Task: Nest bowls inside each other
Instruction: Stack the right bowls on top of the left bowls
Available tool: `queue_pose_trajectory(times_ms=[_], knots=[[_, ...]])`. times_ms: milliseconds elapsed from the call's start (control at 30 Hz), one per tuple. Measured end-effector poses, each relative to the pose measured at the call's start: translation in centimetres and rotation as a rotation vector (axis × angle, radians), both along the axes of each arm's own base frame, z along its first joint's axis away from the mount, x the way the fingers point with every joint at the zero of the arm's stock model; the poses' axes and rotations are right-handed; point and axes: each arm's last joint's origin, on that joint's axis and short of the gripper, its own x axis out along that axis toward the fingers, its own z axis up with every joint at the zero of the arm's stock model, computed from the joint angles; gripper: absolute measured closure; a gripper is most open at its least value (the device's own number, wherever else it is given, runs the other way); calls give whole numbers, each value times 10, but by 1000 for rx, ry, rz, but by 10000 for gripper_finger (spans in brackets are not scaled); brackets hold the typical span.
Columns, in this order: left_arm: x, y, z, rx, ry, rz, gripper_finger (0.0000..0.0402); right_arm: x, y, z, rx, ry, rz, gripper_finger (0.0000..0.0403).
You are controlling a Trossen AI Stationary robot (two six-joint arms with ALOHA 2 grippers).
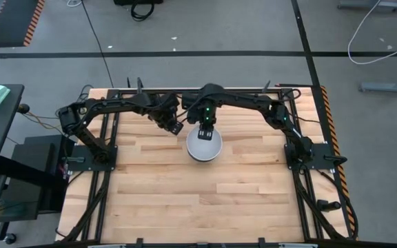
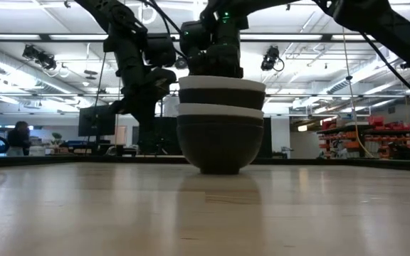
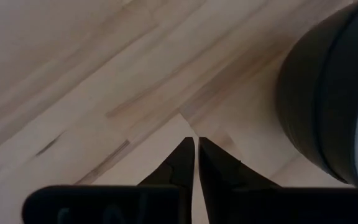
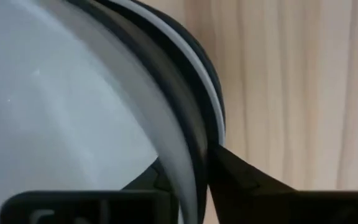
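Both dark arms reached inward from the table's far corners and met near its far centre. The left gripper hung just beside the right one, low over the table, its 2 fingers pressed together with nothing between them. The right gripper pointed downward from a bent wrist, its 2 fingers closed on the rim of the top bowl of the stack, 1 finger inside and 1 outside.

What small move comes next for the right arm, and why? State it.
Probably open the right gripper and lift away: its jaws pinch the rim of the top white bowl, which already sits nested in the stack. The left gripper waits shut beside it.
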Motion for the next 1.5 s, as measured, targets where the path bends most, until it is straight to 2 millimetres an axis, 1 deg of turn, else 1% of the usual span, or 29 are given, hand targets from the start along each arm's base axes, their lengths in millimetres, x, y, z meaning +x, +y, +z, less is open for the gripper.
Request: queue_pose_trajectory(times_ms=[133, 267, 400, 533, 833, 1100, 1233, 1333, 1500], knots=[[-1, 2, 0, 2, -1, 3, 370, 0, 3, 0, 5, 7, 6, 300], [-2, 5, 0, 7, -1, 3, 376, 0, 3, 0, 4, 9, 5, 286], [-4, 9, 0, 9, -1, 11, 383, -3, 0, 0, 7, 30, -18, 282], [-6, 13, 0, 12, -1, 18, 380, -4, -3, 0, 9, 37, -24, 281], [-8, 18, 0, 21, -3, 19, 366, -15, -8, 17, -18, 24, -38, 281], [-8, 18, 0, 30, -2, 13, 371, -31, -25, 37, -41, -11, -92, 281], [-8, 18, 0, 31, -2, 11, 367, -42, -30, 54, -62, -50, -127, 280], [-8, 18, 0, 31, -2, 11, 363, -51, -27, 71, -90, -84, -143, 280], [-8, 18, 0, 31, -2, 11, 365, -65, -14, 100, -120, -175, -127, 284]])
